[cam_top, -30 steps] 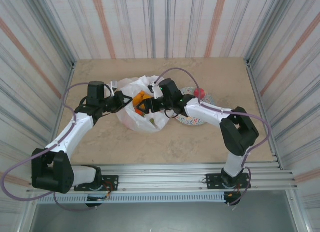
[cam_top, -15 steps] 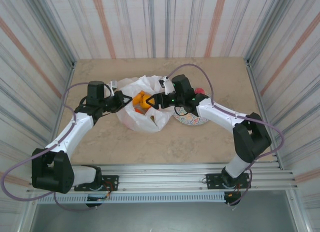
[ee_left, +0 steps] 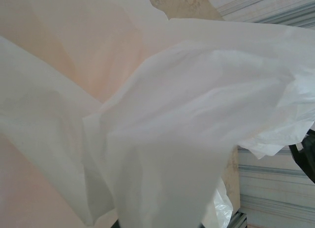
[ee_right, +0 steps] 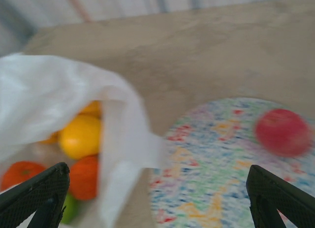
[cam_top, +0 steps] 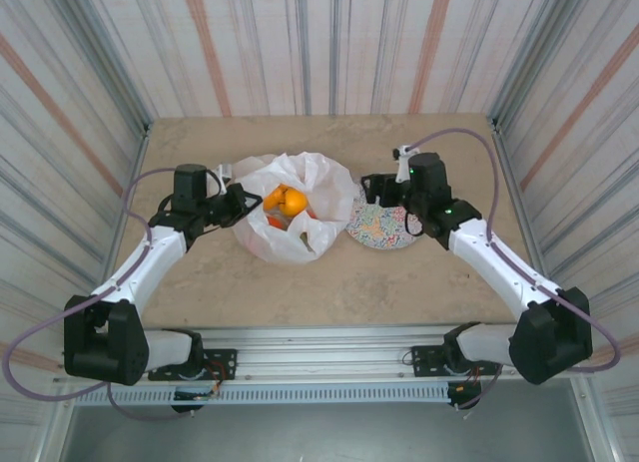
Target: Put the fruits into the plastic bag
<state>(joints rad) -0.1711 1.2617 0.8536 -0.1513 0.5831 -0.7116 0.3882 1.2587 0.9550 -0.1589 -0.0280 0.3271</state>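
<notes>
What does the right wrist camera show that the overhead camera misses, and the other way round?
Right wrist: a red fruit lying on the patterned plate, and a green fruit low in the plastic bag. Overhead: both arms, the left gripper shut on the bag's left edge, the right gripper open by the plate. Both: the bag, the plate, and the orange and yellow fruits inside the bag.

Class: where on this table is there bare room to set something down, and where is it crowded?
Bare table: the wide near strip between plastic bag and arm bases, and the far strip behind the bag. Crowded: the middle, where the left end effector grips the bag's edge and the open right end effector hangs over the plate.
</notes>
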